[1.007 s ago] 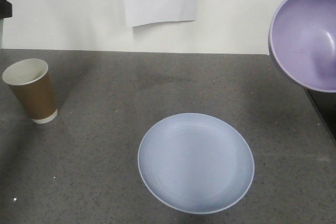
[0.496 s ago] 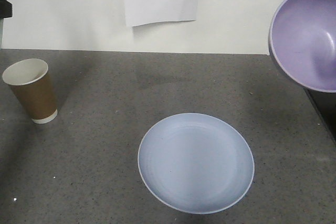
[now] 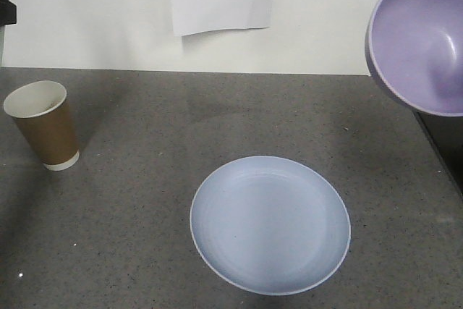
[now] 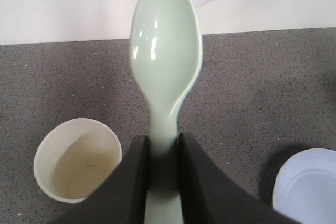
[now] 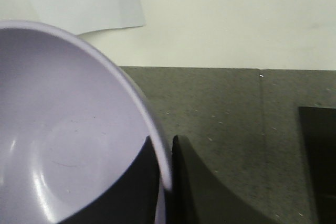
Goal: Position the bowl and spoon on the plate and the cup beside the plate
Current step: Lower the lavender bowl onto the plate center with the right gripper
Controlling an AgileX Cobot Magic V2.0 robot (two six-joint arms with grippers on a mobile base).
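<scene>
- Lavender plastic bowl (image 3: 419, 41) hangs tilted at the far right. The periwinkle plate (image 3: 270, 223) lies near centre and the paper cup (image 3: 45, 127) stands left, so the path looks open.
- Left wrist: left gripper (image 4: 164, 148) clamps the mint spoon (image 4: 165, 51) by its handle — light, stiff, likely slippery.
- Right wrist: right gripper (image 5: 166, 148) pinches the bowl's rim — glossy, so it may swivel.

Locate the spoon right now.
In the left wrist view the spoon is clamped by its handle between the left gripper's fingers, cup below-left, plate lower-right.
</scene>
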